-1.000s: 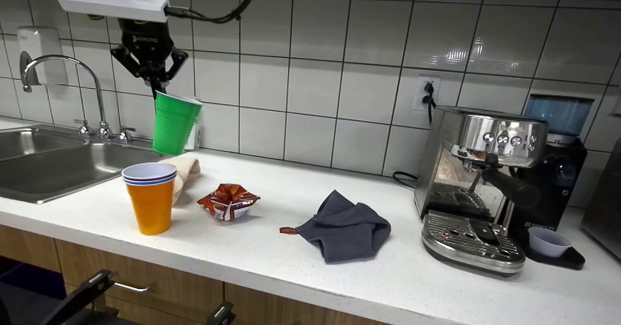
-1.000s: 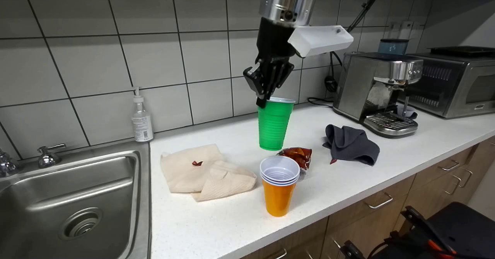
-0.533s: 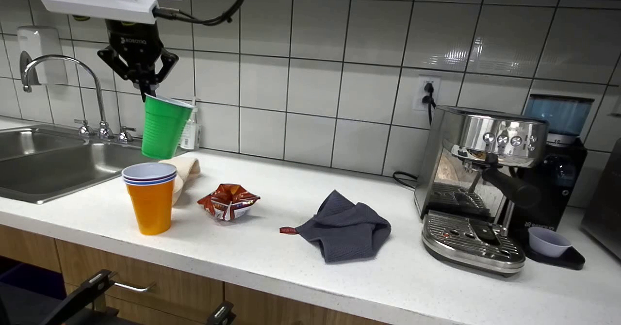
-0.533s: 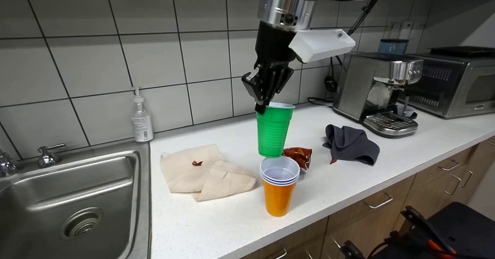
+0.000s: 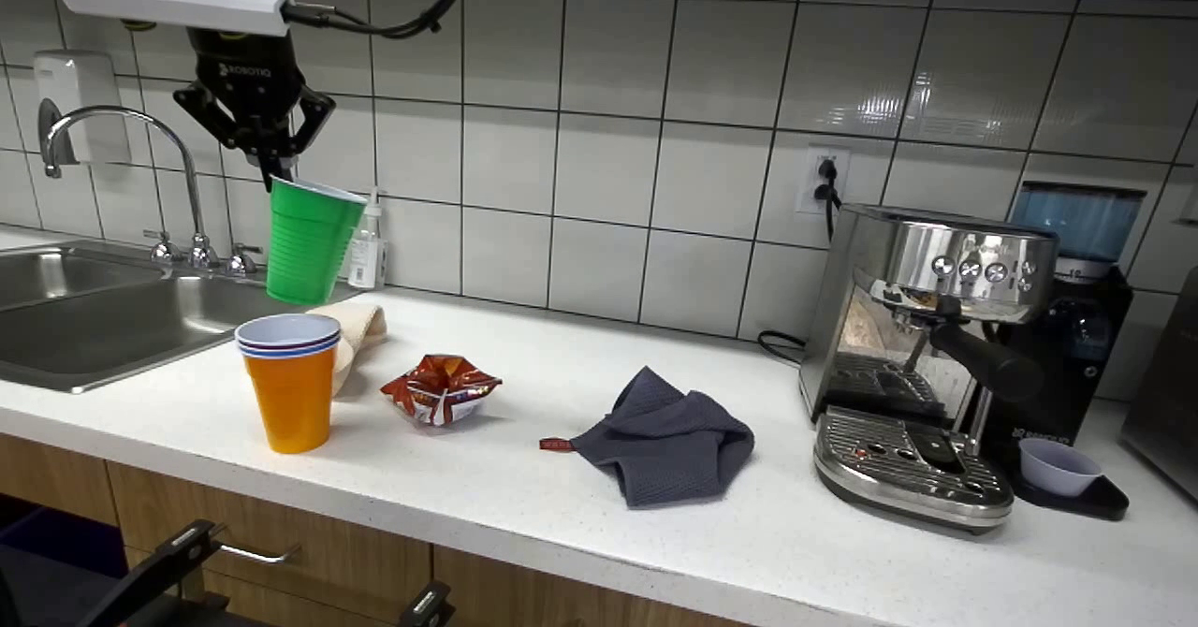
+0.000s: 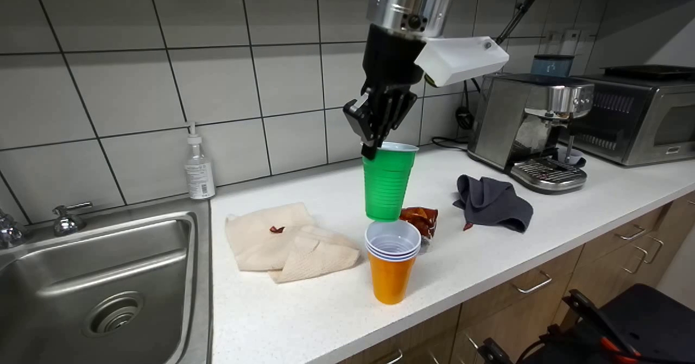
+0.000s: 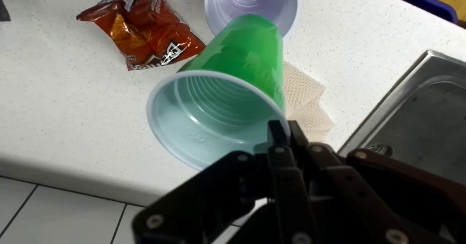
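Green plastic stands out in the middle of my wrist view: I have the green cup point(image 7: 251, 54) by its rim, the hand point(image 7: 287, 132) clamped on it with one finger inside the wall and the other outside. The cup hangs in the air above the counter point(image 5: 468, 473), mouth upward but tilted, as I see in both exterior views. Just below its base is a stack of cups point(image 6: 391, 280), upright, the outermost orange, with several pale rims showing one above another. An exterior view gives me a narrow gap between the green base and the top rim, so I take the two as apart.

Near the stack lies a chip bag point(image 7: 145, 36), red and crumpled. On my counter I also have a beige cloth point(image 6: 293, 247), loosely folded between the stack and the steel sink point(image 6: 201, 277). A pump bottle point(image 6: 200, 176) stands at the sink's corner, by the tiles point(image 6: 228, 87). Well away from the hand, a dark grey cloth point(image 5: 669, 440) is bunched up, a red tab point(image 5: 556, 444) sticking out from it, and beyond that stands a metal espresso machine point(image 6: 502, 127). A small pale bowl point(image 5: 1058, 468) sits near the machine on a black base point(image 5: 1104, 503).
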Action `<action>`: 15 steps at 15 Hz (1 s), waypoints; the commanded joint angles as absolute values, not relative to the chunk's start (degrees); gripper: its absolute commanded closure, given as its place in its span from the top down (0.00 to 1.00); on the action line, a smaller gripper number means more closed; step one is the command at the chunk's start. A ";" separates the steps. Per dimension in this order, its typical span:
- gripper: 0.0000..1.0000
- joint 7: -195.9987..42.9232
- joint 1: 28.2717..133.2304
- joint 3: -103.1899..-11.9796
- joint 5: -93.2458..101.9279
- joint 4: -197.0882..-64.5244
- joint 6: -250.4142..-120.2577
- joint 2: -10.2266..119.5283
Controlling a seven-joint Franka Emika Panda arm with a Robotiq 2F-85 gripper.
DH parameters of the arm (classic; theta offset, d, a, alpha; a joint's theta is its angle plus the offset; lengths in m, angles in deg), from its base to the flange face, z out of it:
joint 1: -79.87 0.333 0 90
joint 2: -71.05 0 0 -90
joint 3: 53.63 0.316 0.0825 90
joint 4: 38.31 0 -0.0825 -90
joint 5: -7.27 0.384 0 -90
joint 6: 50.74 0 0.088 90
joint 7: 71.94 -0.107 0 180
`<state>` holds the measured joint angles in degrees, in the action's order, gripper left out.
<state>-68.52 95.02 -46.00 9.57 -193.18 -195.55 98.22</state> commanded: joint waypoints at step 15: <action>0.01 -69.46 95.85 -45.06 9.87 -197.45 -190.71 104.44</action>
<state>-68.52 96.05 -45.98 9.57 -195.55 -191.89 101.38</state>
